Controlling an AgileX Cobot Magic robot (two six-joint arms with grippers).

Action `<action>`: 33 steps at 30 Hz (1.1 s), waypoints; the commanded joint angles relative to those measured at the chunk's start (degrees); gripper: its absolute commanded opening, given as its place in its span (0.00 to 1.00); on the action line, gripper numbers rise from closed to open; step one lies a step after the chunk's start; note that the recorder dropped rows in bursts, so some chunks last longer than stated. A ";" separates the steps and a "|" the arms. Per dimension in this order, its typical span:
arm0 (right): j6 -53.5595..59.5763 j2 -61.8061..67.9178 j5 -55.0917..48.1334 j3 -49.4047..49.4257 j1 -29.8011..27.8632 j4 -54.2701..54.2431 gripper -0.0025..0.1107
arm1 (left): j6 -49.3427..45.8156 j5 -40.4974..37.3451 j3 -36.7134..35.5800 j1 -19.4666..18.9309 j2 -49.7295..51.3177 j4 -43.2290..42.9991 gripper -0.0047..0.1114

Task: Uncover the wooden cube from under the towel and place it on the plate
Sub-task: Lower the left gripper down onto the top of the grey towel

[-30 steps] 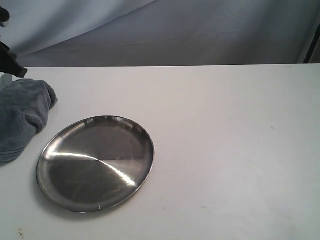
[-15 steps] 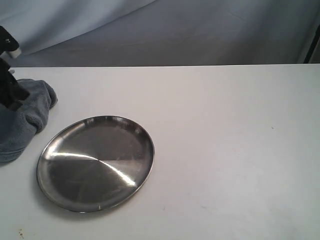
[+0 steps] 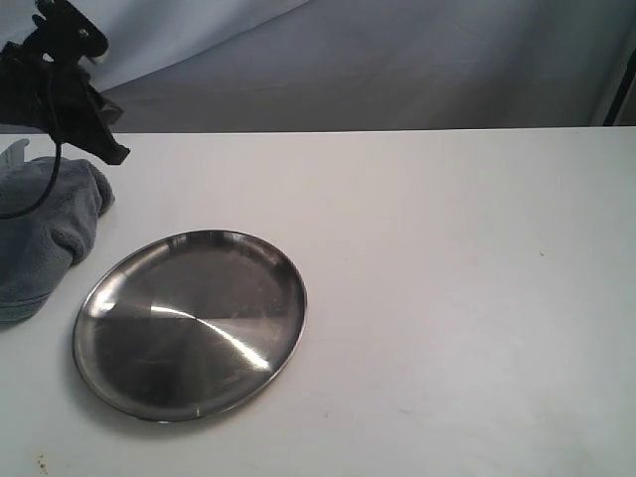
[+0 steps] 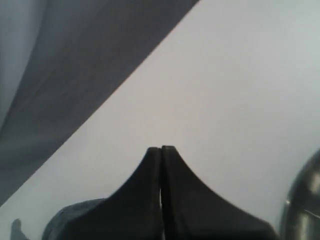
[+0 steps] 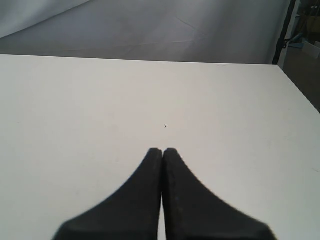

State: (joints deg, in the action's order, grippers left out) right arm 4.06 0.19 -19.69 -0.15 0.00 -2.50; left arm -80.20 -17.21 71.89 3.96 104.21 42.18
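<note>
The grey-blue fleece towel [image 3: 45,234] lies bunched at the table's far left, and a corner of it [image 4: 65,220] shows in the left wrist view. Its folds hide the wooden cube in every view. The shiny steel plate [image 3: 189,323] sits empty to the right of the towel; its rim [image 4: 300,200] shows in the left wrist view. My left gripper [image 3: 117,154] hovers above the towel's back edge, shut on nothing [image 4: 161,148]. My right gripper [image 5: 163,150] is shut and empty over bare table, out of the exterior view.
The white table [image 3: 447,298] stretches to the right of the plate. A grey fabric backdrop [image 3: 397,60] hangs behind the table's far edge. A dark stand [image 5: 285,30] rises beyond the table's corner in the right wrist view.
My left arm has swung rightward at the same height, now above the towel's back edge. Towel and plate have not moved.
</note>
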 commanded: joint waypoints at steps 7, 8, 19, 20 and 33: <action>0.16 -0.19 0.49 0.15 0.00 -0.04 0.02 | 3.65 8.66 0.40 -2.44 0.06 -0.67 0.04; 0.16 -0.19 0.49 0.15 0.00 -0.04 0.02 | 3.75 8.99 0.40 -3.11 0.06 -1.07 0.04; 0.16 -0.19 0.49 0.15 0.00 -0.04 0.02 | 4.93 4.44 0.40 -12.18 0.06 -1.07 0.12; 0.16 -0.19 0.49 0.15 0.00 -0.04 0.02 | 4.93 3.55 0.40 -12.88 0.31 -1.25 0.14; 0.16 -0.19 0.49 0.15 0.00 -0.04 0.02 | 18.97 2.04 0.29 -17.73 7.59 -4.88 0.66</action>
State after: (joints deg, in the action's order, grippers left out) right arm 4.06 0.19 -19.69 -0.15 0.00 -2.50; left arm -66.18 -15.90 71.89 -13.81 111.01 36.89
